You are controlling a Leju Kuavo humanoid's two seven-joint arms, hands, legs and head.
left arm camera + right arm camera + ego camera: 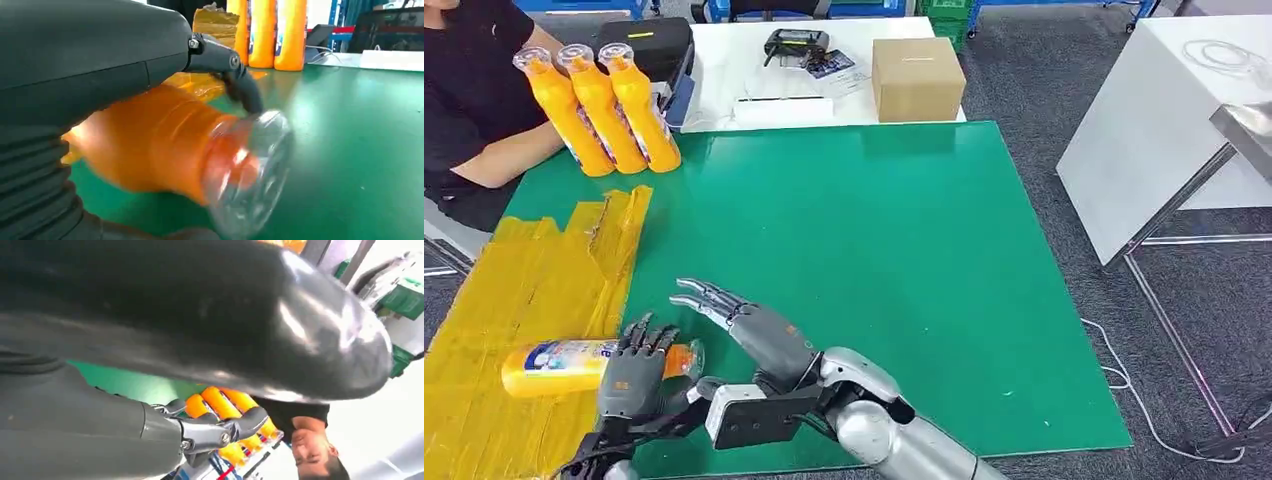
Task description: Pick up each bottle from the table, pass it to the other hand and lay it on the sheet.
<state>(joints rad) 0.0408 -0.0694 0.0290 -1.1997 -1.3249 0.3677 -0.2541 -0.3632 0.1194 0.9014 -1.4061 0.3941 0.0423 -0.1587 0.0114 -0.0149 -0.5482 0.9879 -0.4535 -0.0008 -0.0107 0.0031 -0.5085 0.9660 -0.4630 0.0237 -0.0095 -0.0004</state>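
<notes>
Head view: bottle lies sideways, cap pointing right

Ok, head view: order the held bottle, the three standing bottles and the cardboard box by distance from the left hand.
1. Held bottle: in the left hand, lying over the yellow sheet.
2. Three standing bottles: far left of the table, beside the person.
3. Cardboard box: beyond the green mat, farthest.

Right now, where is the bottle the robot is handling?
In the head view the bottle lies sideways at the near left, over the yellow sheet, gripped by the left robot hand.
</notes>
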